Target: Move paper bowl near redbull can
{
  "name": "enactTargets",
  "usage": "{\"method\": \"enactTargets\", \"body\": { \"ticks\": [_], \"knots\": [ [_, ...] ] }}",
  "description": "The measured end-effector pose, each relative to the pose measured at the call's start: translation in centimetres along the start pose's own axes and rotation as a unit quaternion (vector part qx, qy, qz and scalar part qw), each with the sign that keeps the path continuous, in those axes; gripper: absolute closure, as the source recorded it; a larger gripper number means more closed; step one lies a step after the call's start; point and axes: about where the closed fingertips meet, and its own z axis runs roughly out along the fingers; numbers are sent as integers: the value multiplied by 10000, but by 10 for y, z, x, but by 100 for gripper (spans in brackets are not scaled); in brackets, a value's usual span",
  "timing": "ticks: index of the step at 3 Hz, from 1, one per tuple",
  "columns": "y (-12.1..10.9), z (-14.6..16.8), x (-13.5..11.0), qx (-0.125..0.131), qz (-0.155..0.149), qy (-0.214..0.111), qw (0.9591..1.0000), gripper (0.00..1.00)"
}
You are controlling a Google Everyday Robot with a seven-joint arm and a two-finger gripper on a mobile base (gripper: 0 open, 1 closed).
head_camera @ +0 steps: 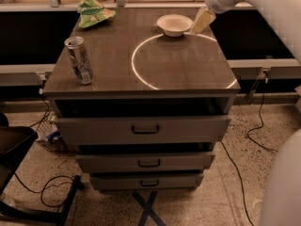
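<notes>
The claw (202,20) sits just beside the paper bowl (174,24); whether it is spread or pressed together cannot be told.

A cream gripper (202,20) sits beside the white paper bowl (174,23), with a silver-blue redbull can (80,60) and green snack bag (94,13).

The tabletop (188,65) is smooth, glossy grey. The paper bowl (174,24) looks matt white, the redbull can (79,60) shiny metal, the snack bag (94,13) crinkled glossy plastic. The gripper (202,20), at the bowl's three o'clock, looks smooth cream plastic.
</notes>
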Motion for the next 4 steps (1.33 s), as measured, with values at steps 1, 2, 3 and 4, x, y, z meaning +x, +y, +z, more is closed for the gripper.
{"method": "enactTargets", "body": {
  "ticks": [1,2,3,4],
  "knots": [
    [-3,31,18,-169,-198,232,9994,0],
    [-3,59,39,-311,-334,487,9978,0],
    [-5,80,51,-325,-339,553,9974,0],
    [-11,97,45,-210,-324,306,9988,0]
  ]
}}
